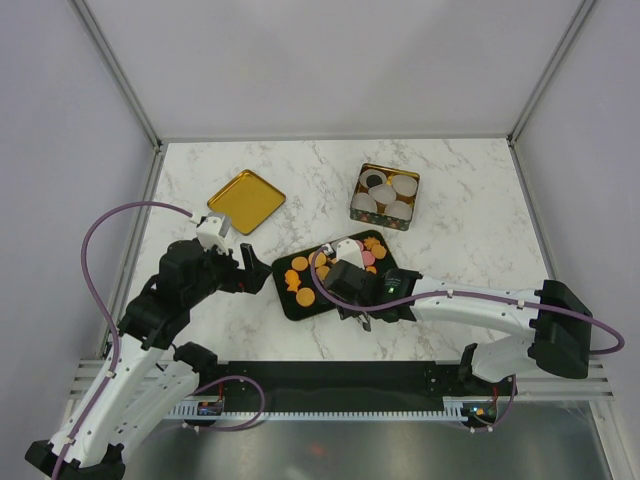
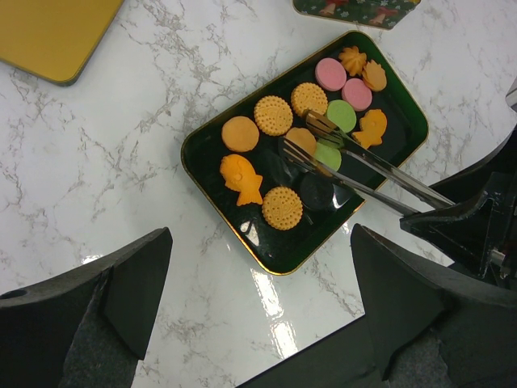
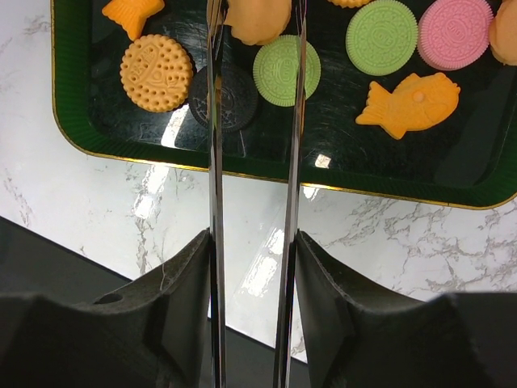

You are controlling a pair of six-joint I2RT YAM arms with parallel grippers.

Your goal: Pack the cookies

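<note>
Flanking one smooth round orange cookie straight ahead of me are the tips of the long steel tongs that my right gripper squeezes between its fingers. Both blades are pressed inward but neither tip touches the cookie's edges yet. I cannot tell whether it has left the tray floor. Just short of it, under my left blade, lies a black round sandwich cookie. A pale green round one lies against my right blade. Further to my left sits an orange round biscuit with a dotted face. To my right lies an orange fish-shaped cookie, with a second green round and a pink round beyond it. These others all lie flat in a shallow rectangular tray, black inside with dark green ribbed walls and a thin gold rim. Its near edge crosses just ahead of my right fingertips, over the white marbled table.

My left gripper hangs above the table with its jaws spread wide and nothing between them. The tray lies just ahead of it, and the tongs reach in from its right. Beyond it and to its left rests a flat yellow-gold lid. Well beyond my right gripper stands a square decorated tin holding white fluted paper cups.
</note>
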